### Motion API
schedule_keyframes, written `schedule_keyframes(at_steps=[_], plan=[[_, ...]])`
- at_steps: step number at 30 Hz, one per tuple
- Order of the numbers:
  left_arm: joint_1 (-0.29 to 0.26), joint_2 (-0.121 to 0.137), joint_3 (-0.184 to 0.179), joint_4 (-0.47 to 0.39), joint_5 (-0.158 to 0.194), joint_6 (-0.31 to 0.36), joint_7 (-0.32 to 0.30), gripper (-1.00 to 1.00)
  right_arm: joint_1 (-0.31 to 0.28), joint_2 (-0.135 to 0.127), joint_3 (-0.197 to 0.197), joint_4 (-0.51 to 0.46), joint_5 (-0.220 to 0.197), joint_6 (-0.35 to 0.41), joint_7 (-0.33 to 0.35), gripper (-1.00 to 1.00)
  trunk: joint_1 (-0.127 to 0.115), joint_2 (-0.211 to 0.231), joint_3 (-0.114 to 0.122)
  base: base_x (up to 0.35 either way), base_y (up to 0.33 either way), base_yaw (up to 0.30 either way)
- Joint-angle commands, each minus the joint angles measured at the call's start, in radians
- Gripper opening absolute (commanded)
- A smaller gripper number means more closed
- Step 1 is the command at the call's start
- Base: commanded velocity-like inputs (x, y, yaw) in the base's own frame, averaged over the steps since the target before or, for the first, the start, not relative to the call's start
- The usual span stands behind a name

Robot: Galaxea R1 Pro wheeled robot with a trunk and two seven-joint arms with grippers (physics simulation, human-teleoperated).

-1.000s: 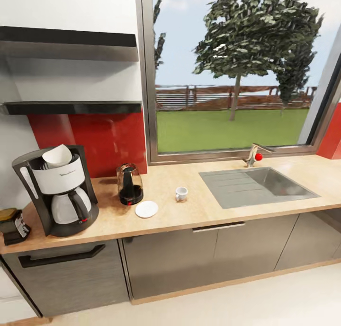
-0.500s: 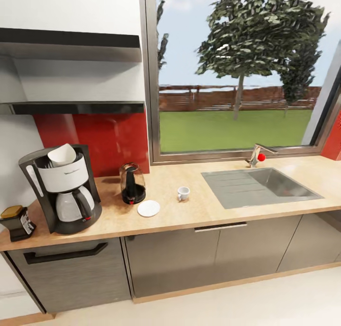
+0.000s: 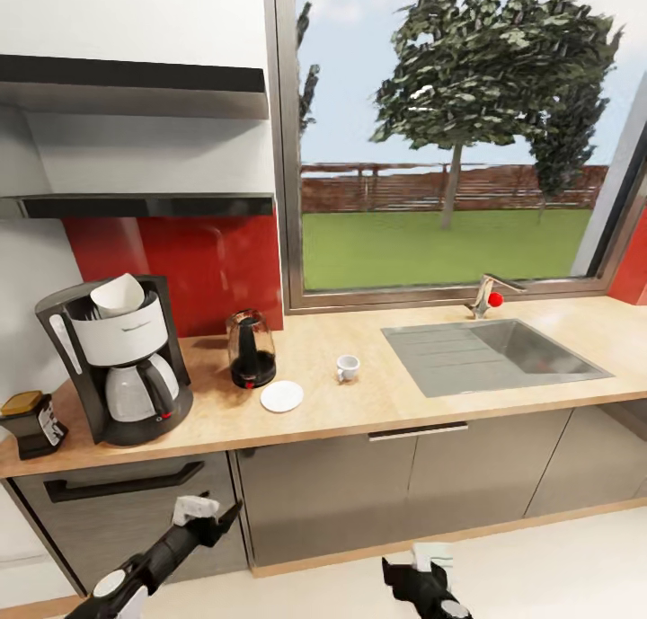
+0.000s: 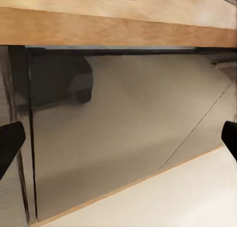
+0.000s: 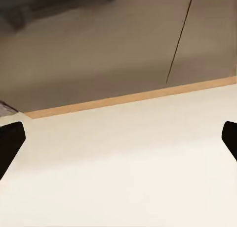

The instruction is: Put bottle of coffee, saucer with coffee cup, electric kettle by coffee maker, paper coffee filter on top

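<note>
The black and white coffee maker (image 3: 126, 372) stands at the left of the wooden countertop (image 3: 395, 403), with a white paper filter (image 3: 117, 294) in its top. Left of it, at the counter's end, sits the dark bottle of coffee (image 3: 32, 424) with a yellow lid. To the right come the glass electric kettle (image 3: 250, 349), the white saucer (image 3: 282, 396) and, apart from it, the small coffee cup (image 3: 347, 367). My left gripper (image 3: 220, 520) (image 4: 118, 143) hangs open before the cabinet fronts. Low over the floor, my right gripper (image 3: 404, 572) (image 5: 118, 143) is open too. Both are empty.
A steel sink (image 3: 503, 354) with a faucet (image 3: 490, 294) takes up the counter's right half, under a large window. Two dark wall shelves (image 3: 135, 206) hang above the coffee maker. Grey cabinet doors (image 4: 123, 128) run below the counter, with pale floor (image 5: 128, 162) in front.
The camera shifted slightly at first. Both arms have since risen into the bottom of the head view. The things on the counter have not moved.
</note>
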Motion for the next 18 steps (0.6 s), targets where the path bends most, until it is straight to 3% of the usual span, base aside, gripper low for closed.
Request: schedule_keyframes(at_steps=[1,3,5,10,13,16,18], plan=[[-0.002,0.002,-0.004,-0.016,0.018,0.025,-0.002,1.00,0.000,0.001,0.008,-0.021,-0.011,-0.030,0.030,1.00,0.000,-0.001,0.000,0.000,0.000,0.000],[-0.005,0.005,0.001,-0.035,0.032,0.092,-0.028,1.00,-0.001,0.003,0.008,-0.074,-0.011,-0.064,0.114,1.00,0.000,-0.001,0.000,0.000,0.000,0.000],[-0.010,0.011,0.025,-0.049,0.044,0.150,-0.103,1.00,-0.001,0.004,0.008,-0.153,-0.011,-0.079,0.196,1.00,0.000,-0.001,0.000,0.000,0.000,0.000],[-0.028,0.054,0.195,-0.059,0.055,0.331,-0.402,1.00,-0.001,0.008,0.013,-0.384,-0.014,-0.082,0.304,1.00,0.000,-0.001,0.000,0.000,0.000,0.000],[-0.034,0.065,0.283,-0.064,0.049,0.433,-0.564,1.00,-0.001,0.015,0.080,-0.486,-0.014,-0.080,0.373,1.00,0.000,-0.001,0.000,0.000,0.000,0.000],[-0.039,0.071,0.319,-0.068,0.047,0.466,-0.635,1.00,-0.001,0.024,0.149,-0.519,-0.016,-0.081,0.398,1.00,0.000,-0.001,0.000,0.000,0.000,0.000],[-0.044,0.079,0.329,-0.080,0.049,0.477,-0.661,1.00,-0.001,0.027,0.174,-0.545,-0.017,-0.080,0.405,1.00,0.000,-0.001,0.000,0.000,0.000,0.000]])
